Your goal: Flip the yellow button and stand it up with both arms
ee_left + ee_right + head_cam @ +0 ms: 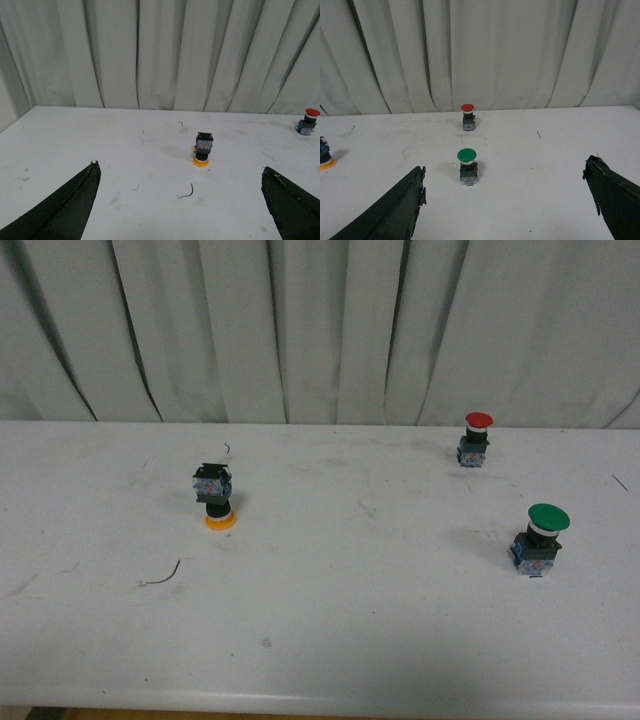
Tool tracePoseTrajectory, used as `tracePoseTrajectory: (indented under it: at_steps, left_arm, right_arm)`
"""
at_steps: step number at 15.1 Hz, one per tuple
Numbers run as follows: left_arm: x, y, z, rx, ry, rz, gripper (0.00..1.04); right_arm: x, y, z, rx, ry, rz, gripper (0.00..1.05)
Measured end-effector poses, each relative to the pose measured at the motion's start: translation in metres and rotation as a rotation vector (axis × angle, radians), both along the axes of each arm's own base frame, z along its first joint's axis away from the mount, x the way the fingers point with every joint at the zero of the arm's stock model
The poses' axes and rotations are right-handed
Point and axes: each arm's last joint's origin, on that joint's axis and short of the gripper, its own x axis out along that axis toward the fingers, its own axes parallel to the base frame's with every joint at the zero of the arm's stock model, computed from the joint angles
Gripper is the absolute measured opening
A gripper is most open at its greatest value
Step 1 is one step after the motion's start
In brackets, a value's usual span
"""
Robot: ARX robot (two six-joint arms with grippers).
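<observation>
The yellow button (215,496) stands upside down on the white table (330,640), left of centre: yellow cap on the table, blue-grey contact block on top. It also shows in the left wrist view (202,149), well ahead of my open left gripper (182,172), and at the edge of the right wrist view (324,155). My right gripper (505,175) is open and empty, its black fingers wide apart. Neither arm shows in the front view.
A red-capped button (476,437) stands upright at the back right. A larger green-capped button (540,537) stands upright at the right, well ahead of the right gripper. A thin dark wire scrap (162,576) lies near the yellow button. Grey curtains hang behind the table.
</observation>
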Motion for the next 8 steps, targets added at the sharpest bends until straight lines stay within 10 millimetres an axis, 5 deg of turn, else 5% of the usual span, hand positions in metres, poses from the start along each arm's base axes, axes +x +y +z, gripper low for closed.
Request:
tracePoseTrajectory:
  at_steps: [8]
  left_arm:
    - [0.0, 0.0, 0.0, 0.0, 0.0, 0.0, 0.98]
  right_arm:
    - [0.0, 0.0, 0.0, 0.0, 0.0, 0.0, 0.98]
